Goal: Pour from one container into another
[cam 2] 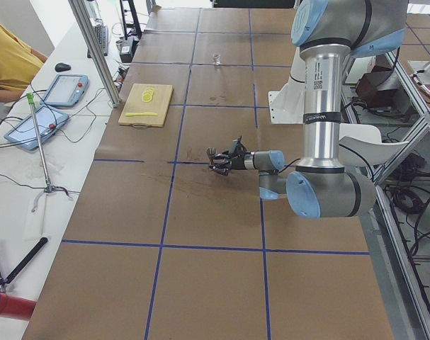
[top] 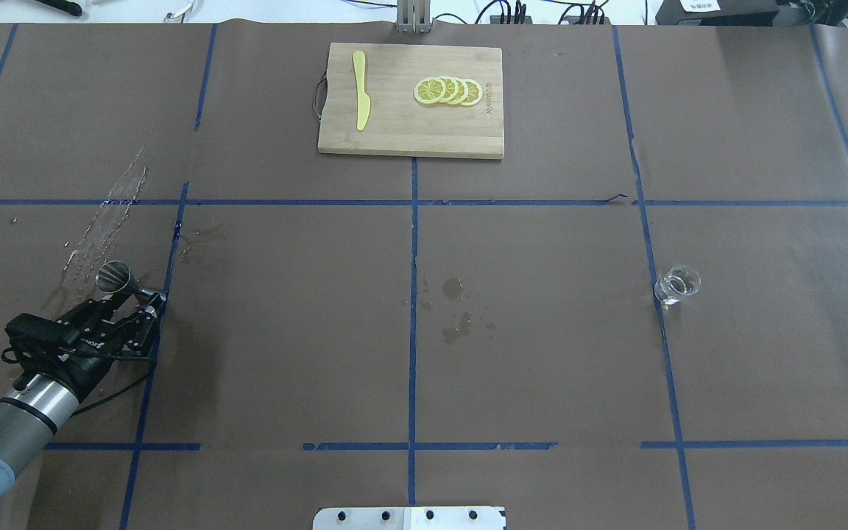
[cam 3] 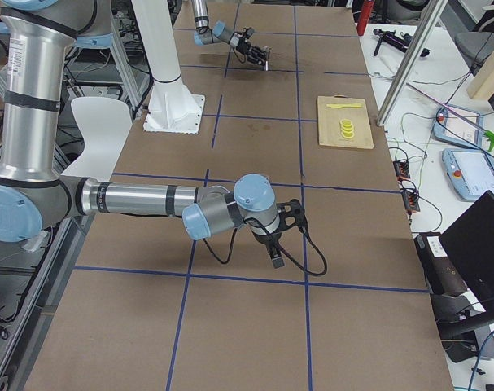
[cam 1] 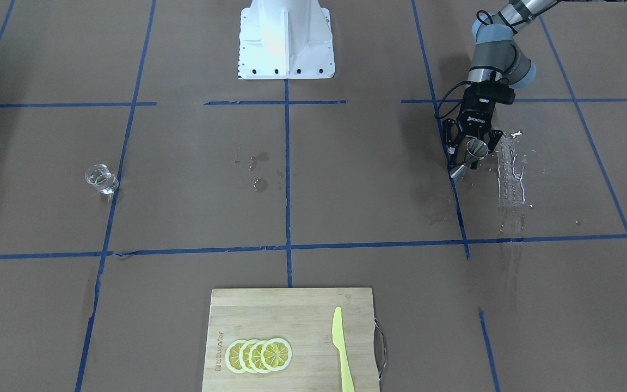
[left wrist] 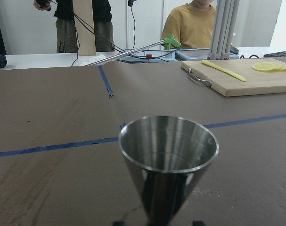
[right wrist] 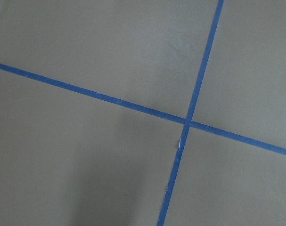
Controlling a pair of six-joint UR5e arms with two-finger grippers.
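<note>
While your left tool (cam 1: 467, 159) is part open around the waist of the steel jigger (cam 1: 475, 146), mouth up, near the tabletop (cam 1: 346, 179) and just beside a wet streak (cam 1: 511, 179), the clear glass tumbler (cam 1: 101, 178) stands well apart on the robot's right side, at a blue tape line (cam 1: 109, 218). You cannot tell whether the right tool (cam 3: 277, 254) is wide or narrow; it points down at the tabletop.
</note>
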